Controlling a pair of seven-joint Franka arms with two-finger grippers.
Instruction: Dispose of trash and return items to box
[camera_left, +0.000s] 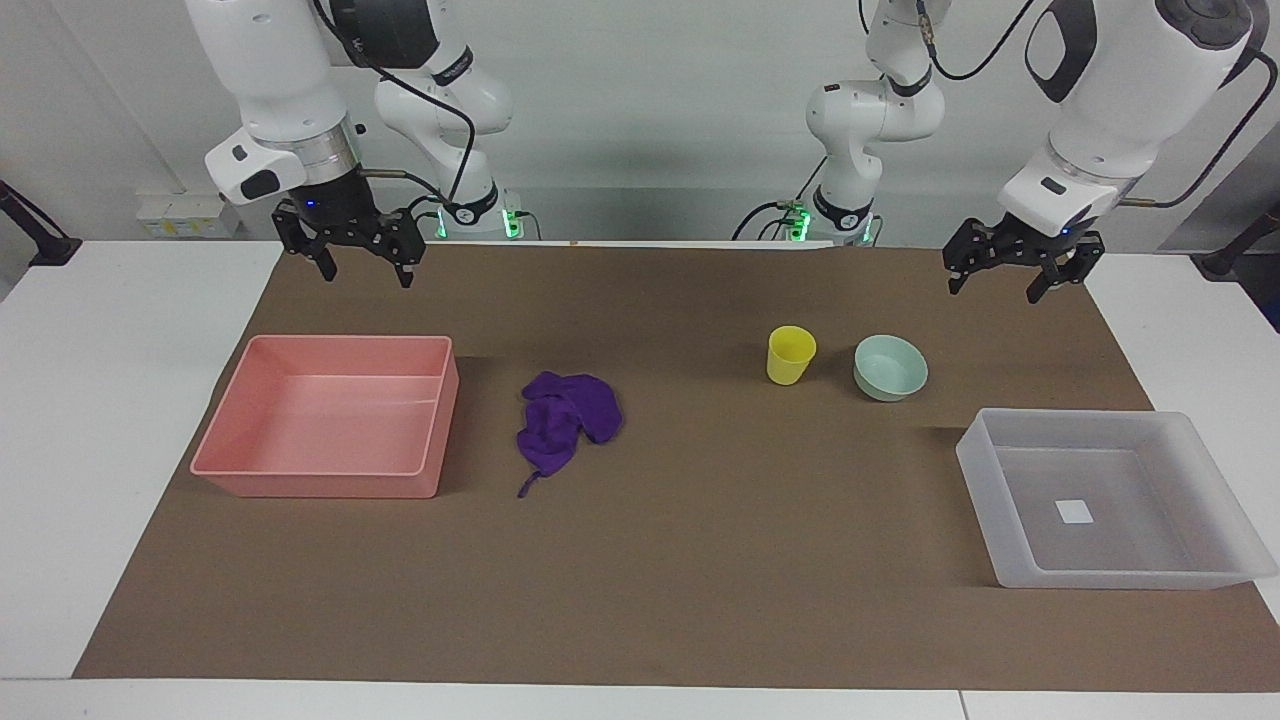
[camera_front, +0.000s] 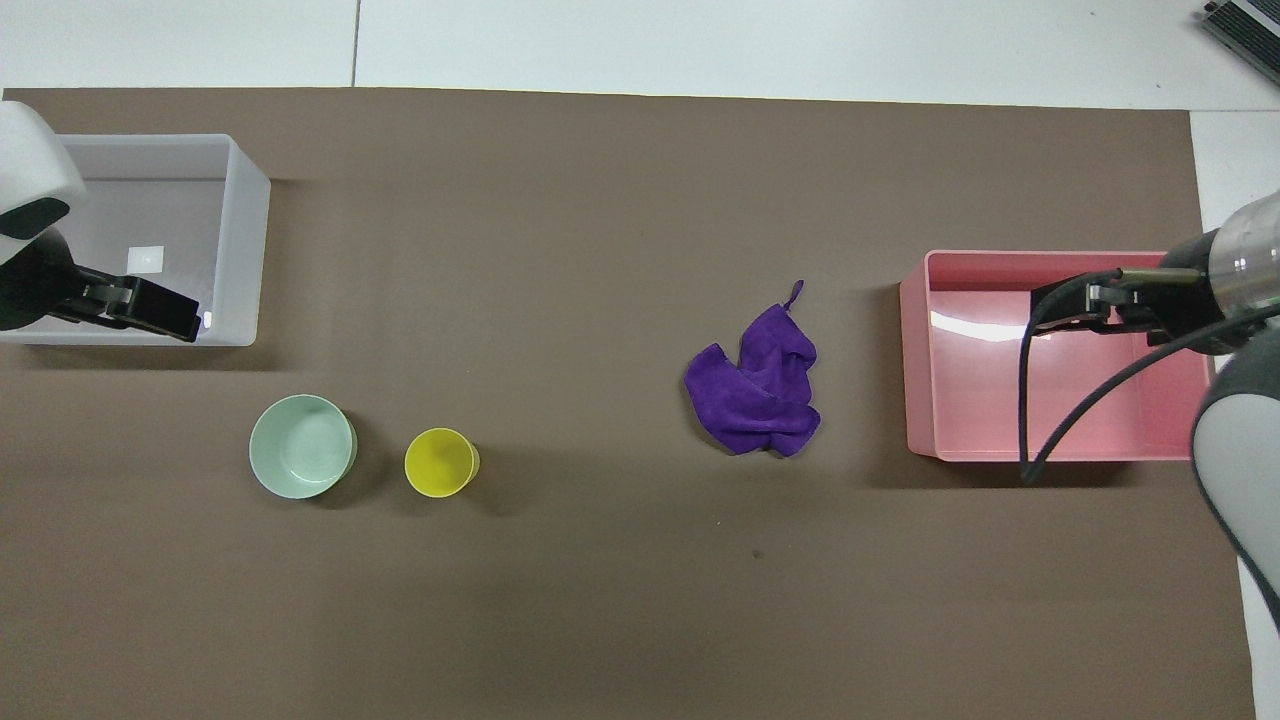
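Observation:
The purple cloth (camera_left: 565, 420) lies crumpled on the brown mat beside the pink bin, its string trailing; it also shows in the overhead view (camera_front: 757, 390). The yellow cup (camera_left: 790, 355) (camera_front: 441, 462) stands upright beside the mint-green bowl (camera_left: 890, 367) (camera_front: 302, 446). The translucent tray (camera_left: 975, 450) (camera_front: 245, 240) sits at the left arm's end and holds only its white sticker. My left gripper (camera_left: 997, 287) (camera_front: 150, 310) hangs open and empty, high over the mat at that end. My right gripper (camera_left: 366, 272) (camera_front: 1090, 300) hangs open and empty, high over the mat by the bin.
The pink bin (camera_left: 320, 483) (camera_front: 920, 370) sits at the right arm's end with nothing in it. The brown mat (camera_left: 700, 560) covers most of the white table. A black cable loops from the right arm over the bin in the overhead view.

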